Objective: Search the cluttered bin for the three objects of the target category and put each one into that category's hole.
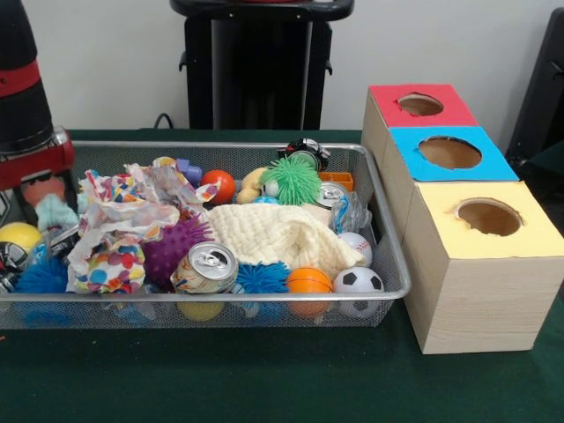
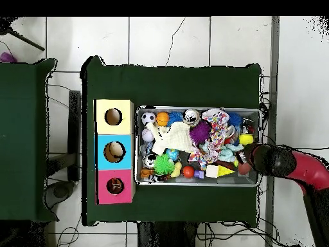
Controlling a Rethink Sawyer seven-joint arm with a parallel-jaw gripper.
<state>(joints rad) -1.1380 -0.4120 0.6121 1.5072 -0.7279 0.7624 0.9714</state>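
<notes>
A wire mesh bin [image 1: 388, 231] [image 2: 199, 109] holds a heap of clutter. In it lie a soccer ball [image 1: 359, 282], a small orange ball [image 1: 308, 280], a baseball [image 1: 355, 247], a red-orange ball [image 1: 218, 185] and a yellow ball [image 1: 19, 236]. A soda can [image 1: 204, 267] lies at the front and a second can [image 1: 330, 194] further back. Spiky toys show in green [image 1: 291, 181], purple [image 1: 172, 247] and blue [image 1: 262, 278]. My gripper [image 1: 44, 189] [image 2: 246, 157] hangs low over the bin's left end in the front view, its tips hidden among the clutter.
Three wooden boxes with round holes stand right of the bin: red top [image 1: 421, 106], blue top [image 1: 449, 152], yellow top [image 1: 487, 218]. A cream cloth [image 1: 278, 233] and crumpled polka-dot paper [image 1: 123, 211] cover part of the heap. Green cloth [image 1: 264, 370] covers the table.
</notes>
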